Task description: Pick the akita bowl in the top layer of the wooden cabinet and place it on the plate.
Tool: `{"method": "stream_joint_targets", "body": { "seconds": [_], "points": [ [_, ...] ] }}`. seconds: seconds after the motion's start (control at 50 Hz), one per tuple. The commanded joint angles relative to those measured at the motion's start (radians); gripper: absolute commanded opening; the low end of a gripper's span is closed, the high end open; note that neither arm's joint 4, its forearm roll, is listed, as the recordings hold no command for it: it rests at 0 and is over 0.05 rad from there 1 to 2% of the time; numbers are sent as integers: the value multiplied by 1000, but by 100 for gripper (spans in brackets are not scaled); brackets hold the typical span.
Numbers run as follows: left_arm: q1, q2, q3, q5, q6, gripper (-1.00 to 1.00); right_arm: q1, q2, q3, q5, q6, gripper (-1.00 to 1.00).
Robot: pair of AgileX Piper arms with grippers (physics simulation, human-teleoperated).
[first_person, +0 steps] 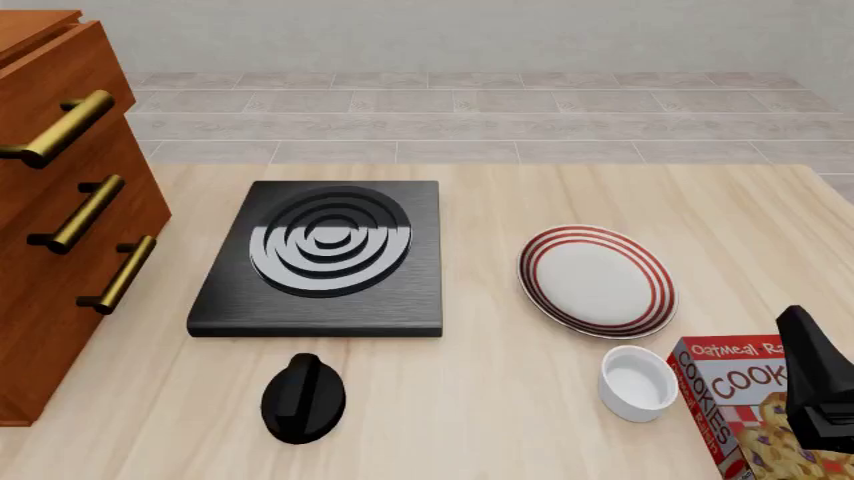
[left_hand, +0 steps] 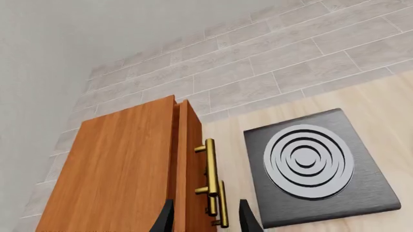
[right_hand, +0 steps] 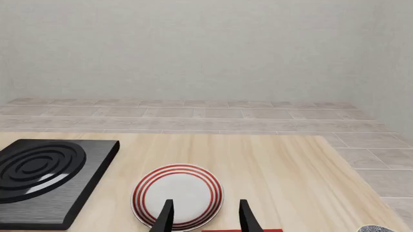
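Note:
The wooden cabinet (first_person: 60, 230) stands at the table's left edge, with three brass bar handles on its drawers. Its top layer (first_person: 54, 75) carries the uppermost handle (first_person: 60, 128). The akita bowl is hidden. My left gripper (left_hand: 206, 223) hangs open above the cabinet's front edge, outside the front view. Its dark fingertips (left_hand: 166, 218) frame the brass handles (left_hand: 210, 169) below, apart from them. The red-ringed plate (first_person: 597, 281) lies right of centre. My right gripper (right_hand: 206, 220) is open and holds nothing. It hovers over the cookie box, near the plate (right_hand: 178, 195).
A black stove plate (first_person: 323, 255) with grey rings lies mid-table, with a black knob (first_person: 304, 398) in front of it. A plain white cup (first_person: 637, 382) and an oatmeal cookie box (first_person: 727, 400) sit front right. A speckled sliver (right_hand: 387, 228) shows at the right wrist view's edge.

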Motion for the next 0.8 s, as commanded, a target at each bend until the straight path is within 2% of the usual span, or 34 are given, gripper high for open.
{"method": "stream_joint_targets", "body": {
  "seconds": [0.02, 0.18, 0.3, 0.32, 0.36, 0.38, 0.8],
  "points": [
    [28, 41, 7, 12, 15, 100, 0, 1, 0, -1, 0, 100],
    [30, 60, 6, 16, 8, 100, 0, 2, 0, -1, 1, 100],
    [65, 98, -3, 36, -12, 100, 0, 3, 0, -2, 1, 100],
    [43, 110, 3, 52, -15, 100, 0, 4, 0, -2, 1, 100],
    [43, 105, 5, 44, 3, 100, 0, 4, 0, -3, 1, 100],
    [42, 106, -4, 45, -12, 100, 0, 4, 0, -3, 1, 100],
    [91, 135, 38, 13, 16, 100, -2, -1, 0, 0, 1, 100]
  ]
}}
